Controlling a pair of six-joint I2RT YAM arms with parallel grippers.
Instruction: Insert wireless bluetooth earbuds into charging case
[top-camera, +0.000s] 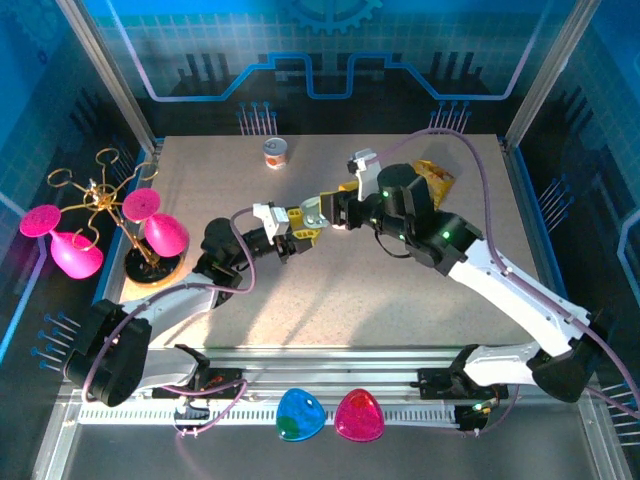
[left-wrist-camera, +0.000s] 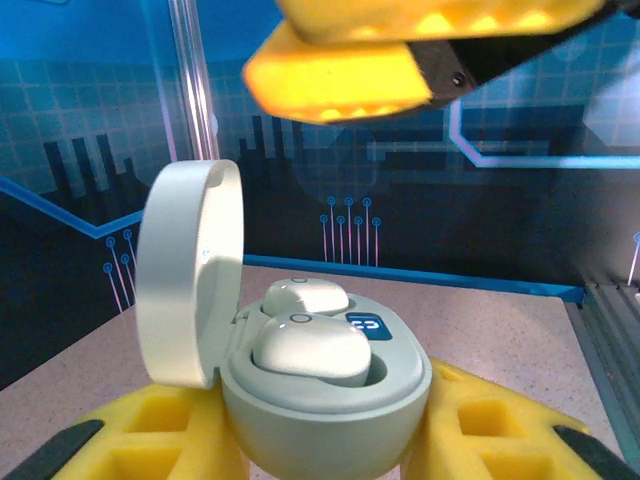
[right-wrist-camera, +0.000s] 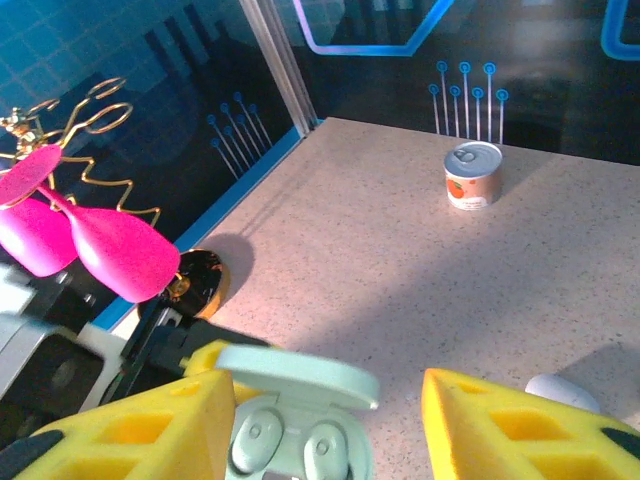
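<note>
Two white rounded earbuds (left-wrist-camera: 310, 350), seated in the wells of a pale green case (left-wrist-camera: 330, 420), lid (left-wrist-camera: 190, 270) hinged up. Case clenched upright in my left end effector (left-wrist-camera: 330, 450), above the tabletop (right-wrist-camera: 400, 250). My right end effector (right-wrist-camera: 330, 400): spread apart over the case, grasping nothing.

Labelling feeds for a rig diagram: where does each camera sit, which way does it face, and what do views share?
Top external: above and behind the bases, looking down at the table; both arms show, left claw and right claw together mid-table.
Left wrist: low, facing the right-hand side wall; its yellow fingers grip the open charging case, earbuds seated.
Right wrist: higher, looking down past its own fingers at that case.
Shared: both wrist views show the case; top and right wrist, the can.
</note>
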